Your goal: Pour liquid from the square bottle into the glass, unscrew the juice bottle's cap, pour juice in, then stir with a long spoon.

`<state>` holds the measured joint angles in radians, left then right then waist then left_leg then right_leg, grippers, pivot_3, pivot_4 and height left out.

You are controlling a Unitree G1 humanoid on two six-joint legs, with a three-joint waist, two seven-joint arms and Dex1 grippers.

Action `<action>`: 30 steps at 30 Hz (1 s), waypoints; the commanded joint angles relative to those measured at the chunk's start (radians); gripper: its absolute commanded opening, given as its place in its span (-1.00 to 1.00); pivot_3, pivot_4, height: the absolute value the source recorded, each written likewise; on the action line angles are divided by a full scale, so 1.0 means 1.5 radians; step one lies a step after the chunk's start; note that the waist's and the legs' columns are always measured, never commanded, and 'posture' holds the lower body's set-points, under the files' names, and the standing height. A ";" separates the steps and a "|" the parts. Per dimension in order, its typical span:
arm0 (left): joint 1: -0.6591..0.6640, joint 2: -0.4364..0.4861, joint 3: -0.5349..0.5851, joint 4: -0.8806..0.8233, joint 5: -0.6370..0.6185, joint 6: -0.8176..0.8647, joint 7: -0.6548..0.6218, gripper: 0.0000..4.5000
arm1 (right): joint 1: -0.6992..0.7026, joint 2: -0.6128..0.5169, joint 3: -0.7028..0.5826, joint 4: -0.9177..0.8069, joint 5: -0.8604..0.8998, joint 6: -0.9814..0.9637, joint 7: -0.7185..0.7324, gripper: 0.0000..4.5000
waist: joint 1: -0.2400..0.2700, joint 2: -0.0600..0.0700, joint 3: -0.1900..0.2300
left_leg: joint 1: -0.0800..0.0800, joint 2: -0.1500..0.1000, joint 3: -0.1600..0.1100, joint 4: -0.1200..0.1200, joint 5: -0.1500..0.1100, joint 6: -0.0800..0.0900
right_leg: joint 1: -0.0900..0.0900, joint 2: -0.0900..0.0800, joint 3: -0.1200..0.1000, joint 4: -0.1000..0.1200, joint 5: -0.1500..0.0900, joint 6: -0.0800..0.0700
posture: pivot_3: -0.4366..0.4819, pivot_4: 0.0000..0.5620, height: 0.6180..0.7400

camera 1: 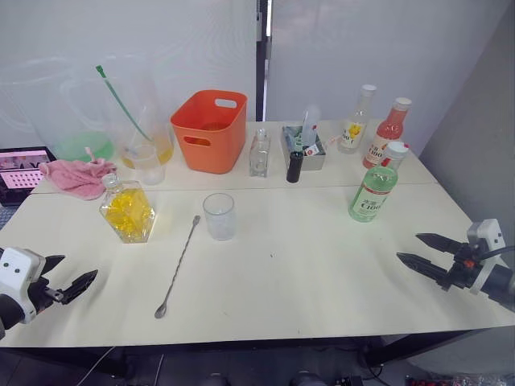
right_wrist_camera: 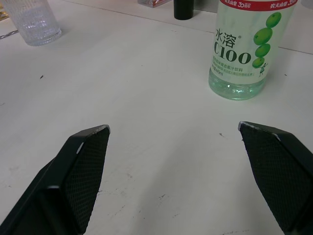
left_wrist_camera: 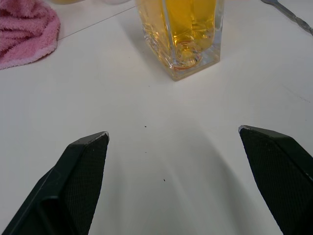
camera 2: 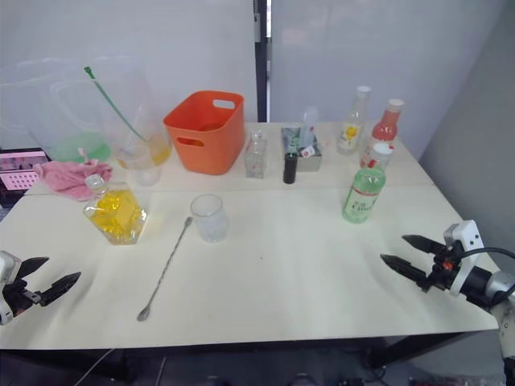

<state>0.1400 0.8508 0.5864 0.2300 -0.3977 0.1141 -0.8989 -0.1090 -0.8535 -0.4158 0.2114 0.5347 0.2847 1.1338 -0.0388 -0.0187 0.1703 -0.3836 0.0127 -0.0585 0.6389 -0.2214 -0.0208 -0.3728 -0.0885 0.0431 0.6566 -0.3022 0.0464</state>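
I see both grippers low over the near edge of the table (camera 1: 306, 281), holding nothing. Left gripper (camera 1: 71, 277) at near left, fingers spread wide; right gripper (camera 1: 418, 249) at near right, fingers likewise apart.

Square bottle (camera 1: 127, 211) stands upright left of centre, yellow liquid filling most of its body, stopper on. Glass (camera 1: 219, 215) is just right of it, upright; I see no liquid in it. Long spoon (camera 1: 178, 266) lies flat between the two, bowl end toward the near edge, handle tip near the glass, not touching either.

Juice bottle (camera 1: 375, 188) stands upright at right, pale green liquid inside, its cap (camera 1: 397, 149) on.

Far row, left to right: large clear pitcher (camera 1: 60, 112) with green liquid at the bottom, a second pitcher (camera 1: 141, 108) with yellow liquid and a green stirring stick (camera 1: 121, 100) leaning in it, a cloudy cup (camera 1: 149, 163) in front, orange bin (camera 1: 211, 129), slim clear bottle (camera 1: 259, 153), small metal tray (camera 1: 304, 149) with packets, yellow-labelled bottle (camera 1: 356, 121), pink-red bottle (camera 1: 387, 133). Pink cloth (camera 1: 76, 175) lies at far left.
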 commanded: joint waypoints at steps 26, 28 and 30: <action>0.187 -0.442 0.018 -0.508 -0.063 0.016 0.361 1.00 | -0.319 0.028 0.219 -0.089 0.062 0.091 0.236 0.99 | 0.020 -0.003 0.001 | -0.003 0.001 0.001 0.002 0.000 0.000 | 0.000 0.001 0.001 -0.007 0.005 0.001 | -0.05 -0.47 1.00; 0.161 -0.435 0.005 -0.507 -0.059 0.024 0.380 1.00 | -0.327 0.036 0.217 -0.102 0.068 0.098 0.232 0.99 | 0.020 -0.003 0.001 | -0.004 0.001 0.002 0.002 0.000 0.000 | 0.000 0.001 0.001 -0.007 0.005 0.001 | -0.05 -0.47 1.00; 0.130 -0.420 0.000 -0.488 -0.064 0.037 0.392 1.00 | -0.330 0.043 0.214 -0.112 0.071 0.104 0.224 0.99 | 0.020 -0.003 0.001 | -0.004 0.001 0.002 0.002 0.000 0.000 | 0.000 0.001 0.001 -0.007 0.005 0.002 | -0.05 -0.47 1.00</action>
<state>0.3515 0.2011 0.5837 -0.4925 -0.4931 0.1758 -0.3299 -0.5839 -0.7877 -0.0694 0.0773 0.6146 0.4445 1.4746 -0.0087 -0.0236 0.1712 -0.3889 0.0136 -0.0564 0.6427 -0.2211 -0.0214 -0.3730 -0.0866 0.0446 0.6463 -0.2943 0.0487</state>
